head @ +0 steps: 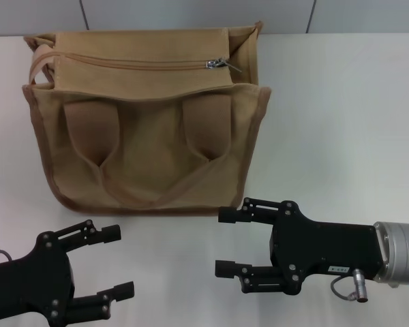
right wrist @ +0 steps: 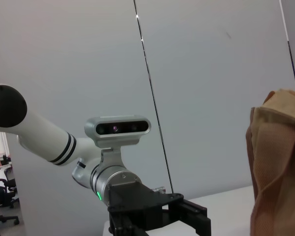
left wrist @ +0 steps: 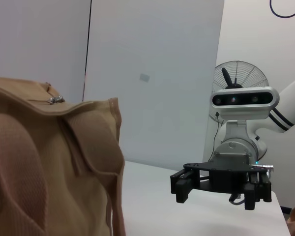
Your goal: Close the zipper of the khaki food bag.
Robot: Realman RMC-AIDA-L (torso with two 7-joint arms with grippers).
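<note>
A boxy khaki canvas food bag (head: pixel 150 129) stands on a white table (head: pixel 341 122), its tan zipper (head: pixel 143 63) pulled shut; nearer than the bag, left gripper (head: pixel 116 262) and right gripper (head: pixel 225 242) hover, fingers spread.

We see the khaki food bag (head: pixel 150 129) standing on a white table (head: pixel 341 122), its broad front face toward us with 2 wide strap patches and a looped handle (head: pixel 157 194) hanging down over it. Along the bag's top runs the zipper (head: pixel 140 65), its silver pull tab (head: pixel 218 65) sitting near the right end of the line. The left gripper (head: pixel 116 262) hangs low at the near left with its 2 fingers spread apart. The right gripper (head: pixel 225 242) sits just in front of the bag's lower right corner, fingers also spread, touching nothing.
</note>
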